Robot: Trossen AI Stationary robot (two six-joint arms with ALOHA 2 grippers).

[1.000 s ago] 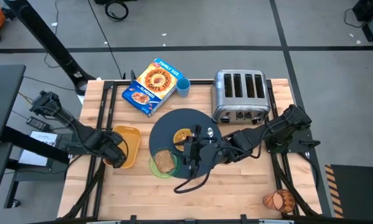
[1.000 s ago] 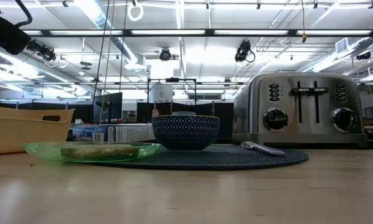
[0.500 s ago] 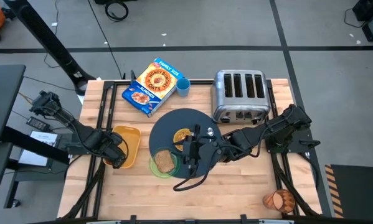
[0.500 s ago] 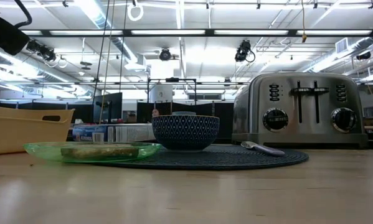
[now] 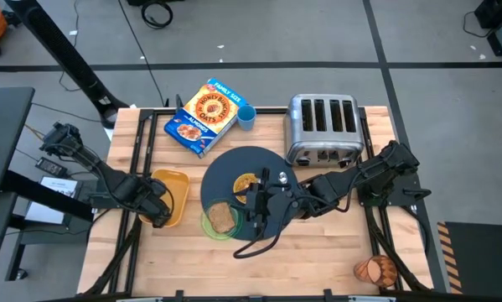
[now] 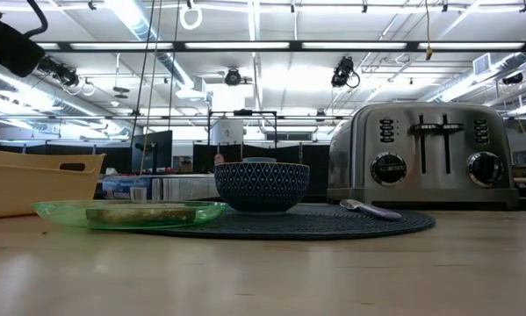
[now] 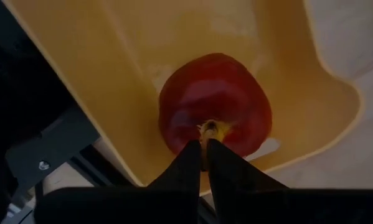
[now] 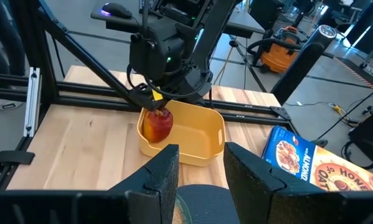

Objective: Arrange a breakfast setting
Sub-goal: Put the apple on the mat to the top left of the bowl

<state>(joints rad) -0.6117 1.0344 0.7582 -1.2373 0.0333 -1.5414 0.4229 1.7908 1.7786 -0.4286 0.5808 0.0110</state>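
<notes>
My left gripper (image 5: 157,210) reaches into a yellow bin (image 5: 172,195) at the table's left and is shut on a red apple (image 7: 214,102), which also shows in the right wrist view (image 8: 157,124). My right gripper (image 8: 198,180) is open and empty above the near part of the dark round mat (image 5: 251,164). On the mat rest a bowl (image 6: 262,185) with a blue-patterned outside and a metal spoon (image 6: 371,209). A green plate (image 6: 126,212) with a toast slice (image 5: 222,217) lies at the mat's near left edge. An orange-brown cup (image 5: 375,270) lies at the near right corner. My left gripper pinches the apple's stem (image 7: 205,132) between its two fingertips, at the top of the apple. The fingers come from above, almost straight down into the bin. The apple hangs upright below them inside the bin (image 8: 192,134); I cannot tell whether its underside rests on the bin's floor.
A chrome toaster (image 5: 322,126) stands at the far right behind the mat. A cereal box (image 5: 202,117) lies flat and a small blue cup (image 5: 247,117) stands at the far edge. Bare wood lies along the near edge.
</notes>
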